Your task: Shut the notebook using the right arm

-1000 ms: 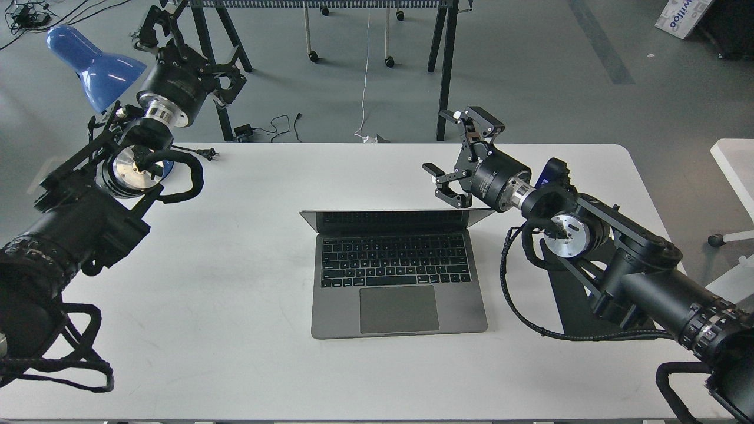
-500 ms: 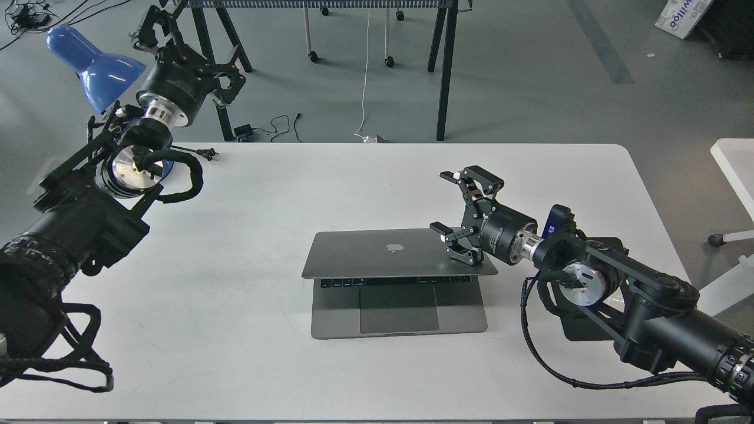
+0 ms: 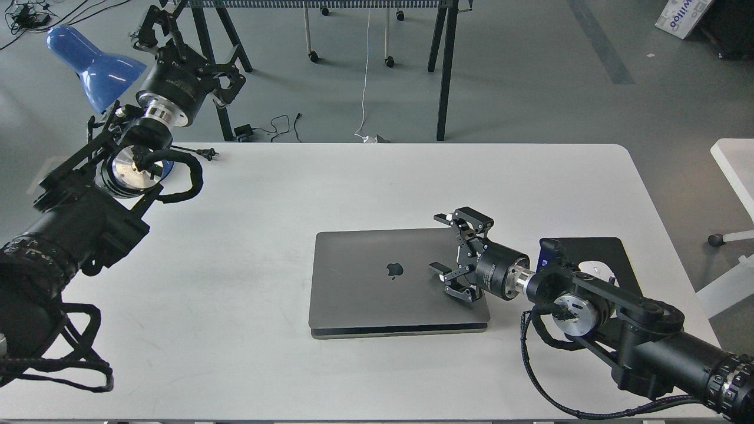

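The notebook is a slim space-grey laptop lying in the middle of the white table. Its lid is almost down on the base, with the dark apple logo facing up. My right gripper rests over the lid's right part, fingers spread apart and open, holding nothing. One finger lies near the logo. My right arm comes in from the lower right. My left gripper is raised at the far left beside the blue lamp; its fingers are spread wide open.
A black mouse pad with a white mouse lies right of the notebook, partly under my right arm. A blue lamp stands at the far left corner. A power plug lies near it. Trestle legs stand behind the table.
The notebook's lid went from upright open, through half lowered, to nearly shut. My right gripper moved down and toward me with the lid. The left arm has not moved.
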Controlling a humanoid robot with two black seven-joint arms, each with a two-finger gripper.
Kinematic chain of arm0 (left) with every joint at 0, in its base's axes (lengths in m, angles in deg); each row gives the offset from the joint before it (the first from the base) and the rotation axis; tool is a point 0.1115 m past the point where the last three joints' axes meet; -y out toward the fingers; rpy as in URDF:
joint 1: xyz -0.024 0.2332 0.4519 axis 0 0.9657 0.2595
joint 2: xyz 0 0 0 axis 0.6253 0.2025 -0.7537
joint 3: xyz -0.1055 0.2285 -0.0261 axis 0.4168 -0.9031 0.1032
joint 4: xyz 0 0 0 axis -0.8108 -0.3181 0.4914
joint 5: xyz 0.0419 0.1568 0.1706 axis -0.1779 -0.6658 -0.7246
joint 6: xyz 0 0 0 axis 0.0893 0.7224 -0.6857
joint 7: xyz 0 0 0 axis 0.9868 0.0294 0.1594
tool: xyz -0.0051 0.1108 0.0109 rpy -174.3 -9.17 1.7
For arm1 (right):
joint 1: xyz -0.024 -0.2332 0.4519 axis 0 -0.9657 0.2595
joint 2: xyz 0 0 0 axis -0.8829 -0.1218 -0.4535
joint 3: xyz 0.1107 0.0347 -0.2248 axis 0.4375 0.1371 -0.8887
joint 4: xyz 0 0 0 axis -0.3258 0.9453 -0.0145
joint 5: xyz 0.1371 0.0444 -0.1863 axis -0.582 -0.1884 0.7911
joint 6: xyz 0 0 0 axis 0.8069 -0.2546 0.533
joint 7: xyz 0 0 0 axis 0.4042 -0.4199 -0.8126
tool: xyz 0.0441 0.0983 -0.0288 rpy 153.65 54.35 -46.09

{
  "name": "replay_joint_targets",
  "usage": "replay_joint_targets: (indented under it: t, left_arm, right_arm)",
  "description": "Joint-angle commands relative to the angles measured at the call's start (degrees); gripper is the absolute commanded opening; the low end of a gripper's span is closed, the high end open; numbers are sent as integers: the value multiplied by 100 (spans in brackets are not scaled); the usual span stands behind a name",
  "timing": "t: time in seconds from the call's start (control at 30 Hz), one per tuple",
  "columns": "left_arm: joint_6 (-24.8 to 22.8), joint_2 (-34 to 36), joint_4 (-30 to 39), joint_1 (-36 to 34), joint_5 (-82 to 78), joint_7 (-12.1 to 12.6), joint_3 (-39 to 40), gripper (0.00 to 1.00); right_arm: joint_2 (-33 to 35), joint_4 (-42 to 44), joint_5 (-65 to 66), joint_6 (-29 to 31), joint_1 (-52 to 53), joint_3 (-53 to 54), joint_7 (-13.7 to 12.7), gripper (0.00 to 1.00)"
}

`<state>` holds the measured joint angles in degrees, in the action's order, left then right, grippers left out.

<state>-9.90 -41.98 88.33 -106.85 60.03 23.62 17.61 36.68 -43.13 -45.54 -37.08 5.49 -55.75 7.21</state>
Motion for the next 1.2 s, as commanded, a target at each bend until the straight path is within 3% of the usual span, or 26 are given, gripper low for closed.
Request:
replay_joint_targets:
  t: [0.0, 0.83, 1.17]
  left_arm:
    - [0, 0, 0, 0, 0, 0, 0, 100]
    - [0, -9, 9, 0, 9, 0, 0, 100]
    - [0, -9, 9, 0, 0, 0, 0, 100]
  right_arm:
    - [-1, 21, 0, -39, -10, -99, -8, 100]
    - [-19, -180, -17, -312, 139, -258, 1, 100]
    - [148, -401, -17, -197, 438, 1990, 54, 100]
